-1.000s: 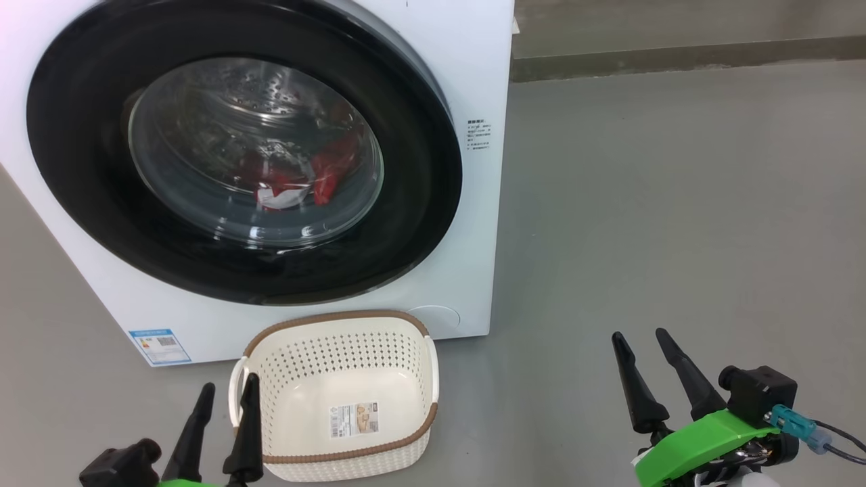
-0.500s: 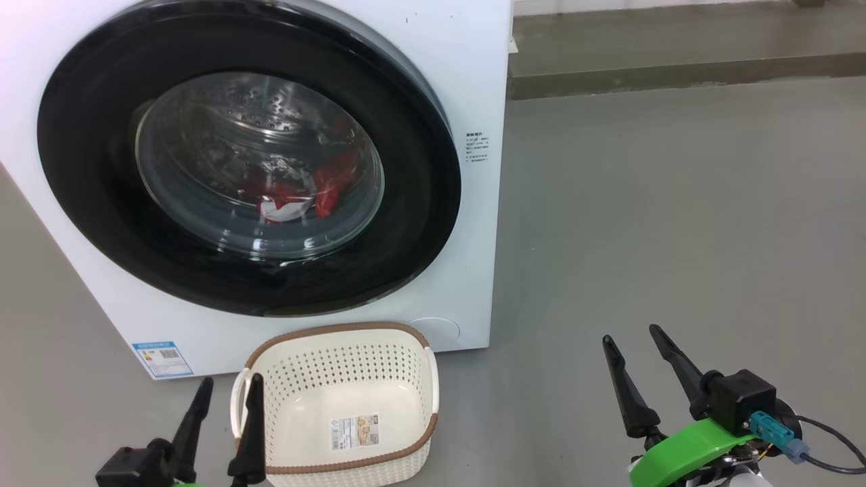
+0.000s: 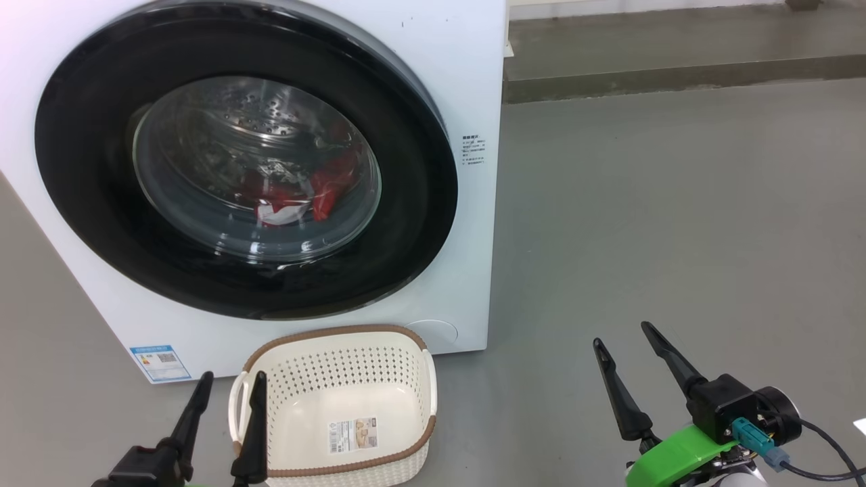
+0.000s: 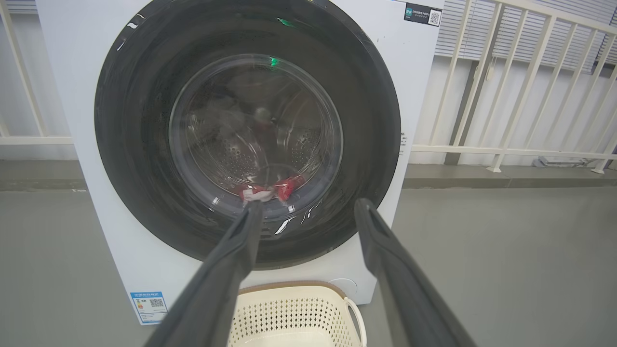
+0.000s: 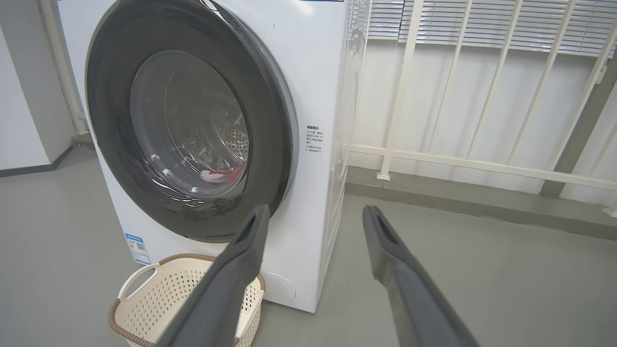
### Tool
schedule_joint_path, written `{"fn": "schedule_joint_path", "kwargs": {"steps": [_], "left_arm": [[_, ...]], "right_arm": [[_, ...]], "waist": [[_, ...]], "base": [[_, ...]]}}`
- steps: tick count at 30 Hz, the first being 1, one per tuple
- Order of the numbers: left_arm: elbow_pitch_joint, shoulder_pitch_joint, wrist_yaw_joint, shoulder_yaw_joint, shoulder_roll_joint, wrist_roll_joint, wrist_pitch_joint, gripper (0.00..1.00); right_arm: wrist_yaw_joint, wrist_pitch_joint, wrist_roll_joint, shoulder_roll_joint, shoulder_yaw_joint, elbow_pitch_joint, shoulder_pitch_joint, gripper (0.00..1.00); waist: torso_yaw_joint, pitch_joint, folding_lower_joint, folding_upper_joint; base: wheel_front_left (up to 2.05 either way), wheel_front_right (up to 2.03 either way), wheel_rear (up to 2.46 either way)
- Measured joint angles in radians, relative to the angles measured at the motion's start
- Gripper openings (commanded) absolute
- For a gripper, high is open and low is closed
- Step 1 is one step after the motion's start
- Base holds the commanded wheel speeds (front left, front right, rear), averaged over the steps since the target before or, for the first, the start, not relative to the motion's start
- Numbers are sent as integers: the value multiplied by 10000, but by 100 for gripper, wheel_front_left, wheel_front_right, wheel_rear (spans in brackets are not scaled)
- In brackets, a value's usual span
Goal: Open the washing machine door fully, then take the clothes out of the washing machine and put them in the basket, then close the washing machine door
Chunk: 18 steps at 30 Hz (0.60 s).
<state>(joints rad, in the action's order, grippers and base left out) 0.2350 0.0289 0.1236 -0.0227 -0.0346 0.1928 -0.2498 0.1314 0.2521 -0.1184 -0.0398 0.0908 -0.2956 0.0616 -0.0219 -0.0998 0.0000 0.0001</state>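
At the washer front, nothing is started yet. Washing machine door (image 3: 203, 149) is seen shut flush on the washing machine (image 3: 467, 81). Clothes (image 3: 304, 193) are seen through the glass, heaped low in the drum. Basket (image 3: 338, 372) is set on the floor (image 3: 643, 203) just in front of the machine, below the door, empty apart from its sticker.

Left hand (image 3: 233, 376) is held low, just beside the basket's left handle, fingers spread wide, nothing gripped. Right hand (image 3: 622, 333) is held well to the right of the basket over bare floor, also spread wide and empty. The door is touched by neither.

Progress judged: none of the three steps done. Still to do: door opened fully, clothes moved to basket, door shut.

Versus one second back: the whole head view is shifted, with machine and basket a little lower in frame, so camera motion is assumed, not object motion. Door, clothes and basket are unchanged relative to one another. Right hand is seen slightly nearer the basket and rolled a little at the wrist. Left hand is barely changed. Finger spread is unchanged on both.
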Motion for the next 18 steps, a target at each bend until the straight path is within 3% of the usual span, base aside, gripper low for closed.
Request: {"fn": "schedule_joint_path", "kwargs": {"steps": [15,16,17,18], "left_arm": [[-2,0,2,-40,-4,0,0,100],[-2,1,2,-42,-4,0,0,100],[0,3,2,-44,-6,8,0,100],[0,5,2,-48,-6,59,0,100]], "right_arm": [[0,4,-207,-10,-79,10,39,100],[0,4,-339,-10,-71,-33,53,69],[0,4,-468,-12,-52,-104,84,46],[0,4,-583,-17,-21,-161,121,37]], "waist": [[-53,147,0,-1],[-54,173,0,-1],[-53,201,0,-1],[-52,232,0,0]], "base": [[0,0,0],[0,0,0],[0,0,0],[0,0,0]]}}
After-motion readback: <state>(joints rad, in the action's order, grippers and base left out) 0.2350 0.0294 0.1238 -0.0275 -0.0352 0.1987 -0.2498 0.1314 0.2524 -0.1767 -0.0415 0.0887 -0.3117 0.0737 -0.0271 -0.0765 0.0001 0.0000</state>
